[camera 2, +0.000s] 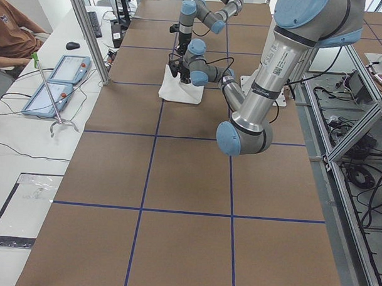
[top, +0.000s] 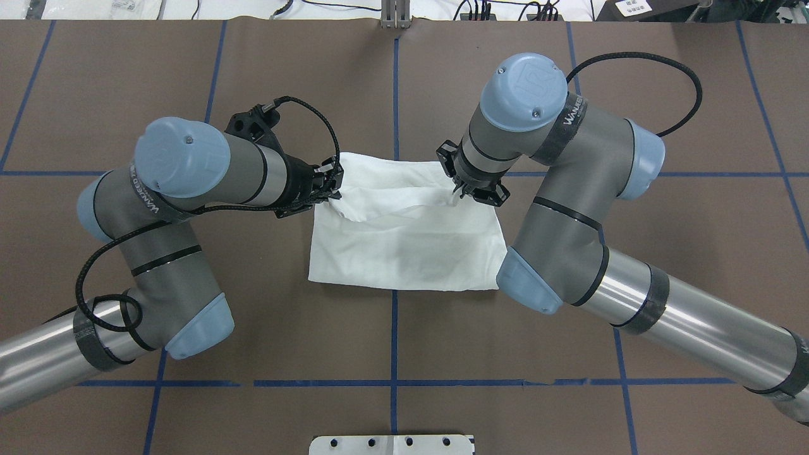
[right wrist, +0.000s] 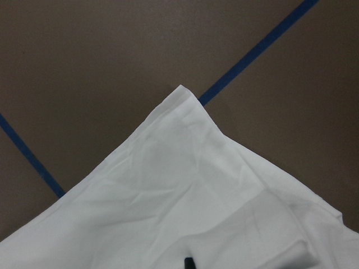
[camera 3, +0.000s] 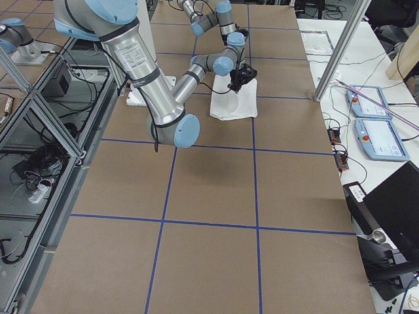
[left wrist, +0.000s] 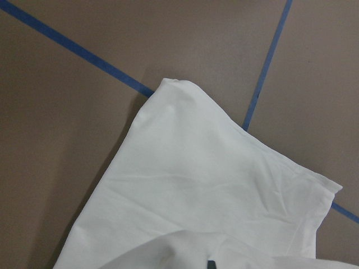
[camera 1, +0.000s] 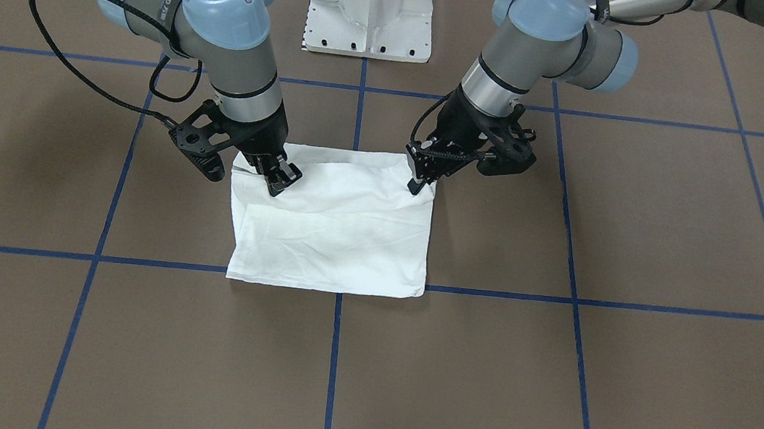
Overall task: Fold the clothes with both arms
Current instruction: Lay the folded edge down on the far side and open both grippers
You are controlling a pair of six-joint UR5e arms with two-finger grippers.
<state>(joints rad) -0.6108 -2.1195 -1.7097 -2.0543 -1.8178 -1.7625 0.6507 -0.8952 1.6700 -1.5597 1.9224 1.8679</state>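
Note:
The white T-shirt (camera 1: 335,238) lies folded into a rough rectangle at the table's middle, also in the overhead view (top: 404,246). No print or collar shows. My left gripper (camera 1: 422,176) is shut on a raised edge of the cloth at one corner (top: 332,186). My right gripper (camera 1: 282,180) pinches the same raised layer at the other side (top: 464,189). Between them the lifted edge sags over the lower layers. Both wrist views show only white cloth (left wrist: 213,190) (right wrist: 185,190) over the brown table.
The white pedestal base (camera 1: 371,9) stands behind the shirt on the robot's side. Blue tape lines (camera 1: 332,369) grid the brown tabletop. Beyond a metal post (camera 2: 88,33), a side bench holds teach pendants (camera 2: 55,85), and a seated person (camera 2: 13,30) is at its far end.

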